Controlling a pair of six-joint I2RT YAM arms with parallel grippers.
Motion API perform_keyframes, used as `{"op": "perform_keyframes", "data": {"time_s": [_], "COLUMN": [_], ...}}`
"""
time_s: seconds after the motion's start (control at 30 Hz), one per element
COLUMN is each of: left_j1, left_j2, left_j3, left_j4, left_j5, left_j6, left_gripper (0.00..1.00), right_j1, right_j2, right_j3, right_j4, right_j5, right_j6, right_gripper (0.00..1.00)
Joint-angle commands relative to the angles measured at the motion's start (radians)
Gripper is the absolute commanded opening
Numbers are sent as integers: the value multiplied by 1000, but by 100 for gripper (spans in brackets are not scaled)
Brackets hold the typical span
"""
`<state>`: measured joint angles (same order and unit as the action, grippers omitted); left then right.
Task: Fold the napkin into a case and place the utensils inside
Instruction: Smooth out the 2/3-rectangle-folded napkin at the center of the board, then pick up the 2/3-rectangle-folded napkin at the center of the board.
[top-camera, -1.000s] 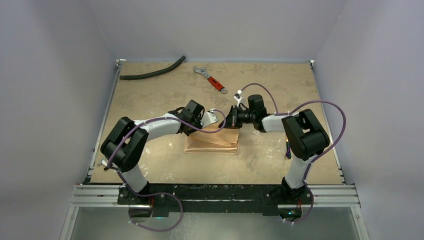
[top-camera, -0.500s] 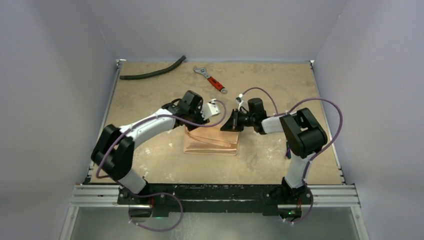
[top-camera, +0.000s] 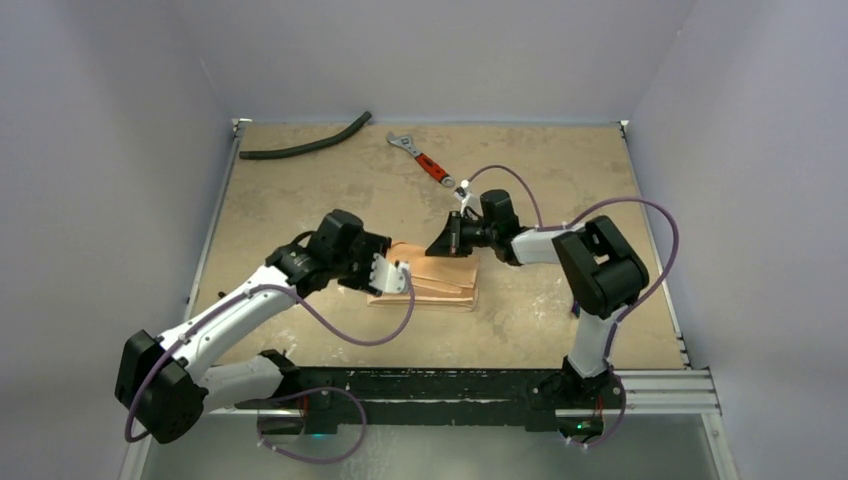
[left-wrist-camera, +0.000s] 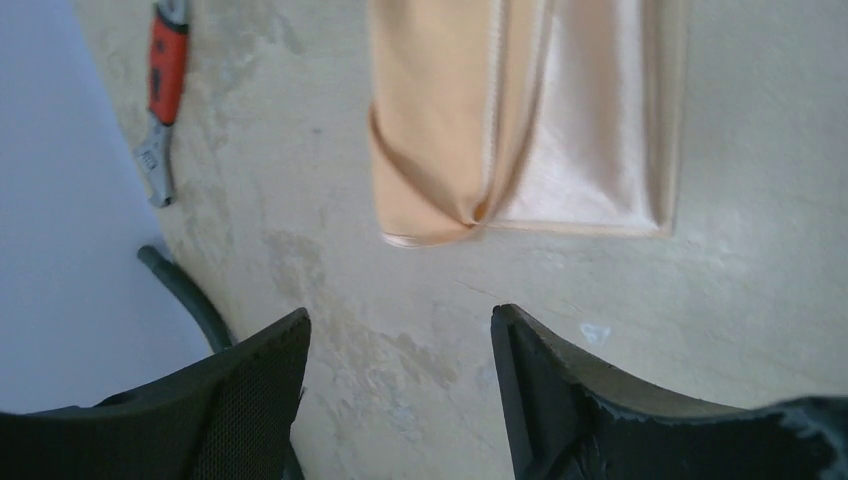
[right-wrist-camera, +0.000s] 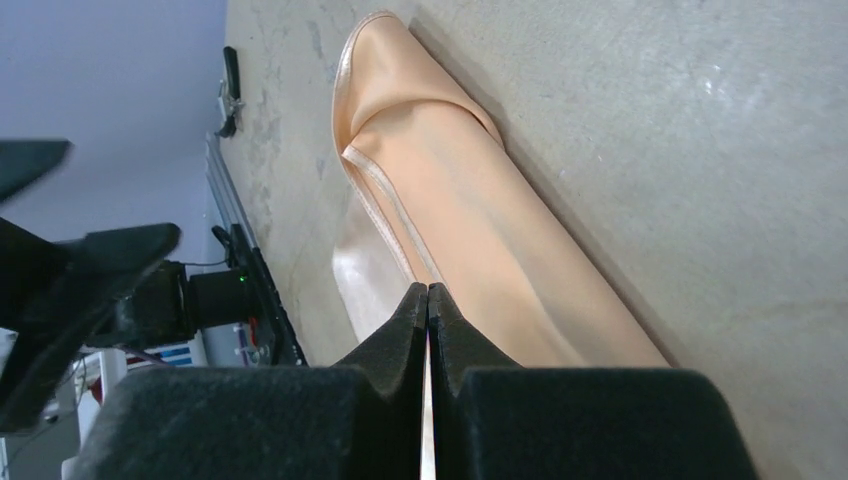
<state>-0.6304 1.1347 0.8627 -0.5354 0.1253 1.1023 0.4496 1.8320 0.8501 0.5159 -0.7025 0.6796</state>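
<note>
The left end effector gapes wide near the napkin; the right end effector is pinched closed; best to press the folds flat without shifting layers.

The left gripper has drawn back from the far left corner of the napkin and swung round to its left side. Its jaws, nearly closed a second ago, now stand apart, with bare tabletop between the fingers and the cloth lying just beyond the tips, untouched. The right gripper has slid a little leftward along the napkin's far edge, so that the folded cloth now stretches away ahead of its pinched tips.
</note>
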Motion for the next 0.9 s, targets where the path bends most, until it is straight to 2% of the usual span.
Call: {"op": "perform_keyframes", "data": {"time_s": [0.0, 0.1, 0.27, 0.4, 0.6, 0.87], "left_j1": [-5, -12, -12, -20, -24, -24], "left_j2": [8, 15, -90, -129, -88, 40], "left_j3": [-70, -111, -255, -318, -368, -344], "left_j4": [-21, 65, 120, 152, 167, 49], "left_j5": [82, 85, 144, 174, 191, 205], "left_j6": [270, 244, 425, 488, 543, 629], "left_gripper": [66, 66, 66, 67, 68, 66], "right_j1": [25, 27, 28, 27, 28, 45], "right_j2": [67, 122, 184, 210, 163, 8], "right_j3": [79, 100, 82, 54, 47, 17], "right_j4": [62, 73, 102, 149, 179, 171], "right_j5": [-3, -5, 3, -10, -19, 14], "right_j6": [29, 32, 36, 36, 31, 25], "right_gripper": [1, 0, 0, 0, 4, 7]}}
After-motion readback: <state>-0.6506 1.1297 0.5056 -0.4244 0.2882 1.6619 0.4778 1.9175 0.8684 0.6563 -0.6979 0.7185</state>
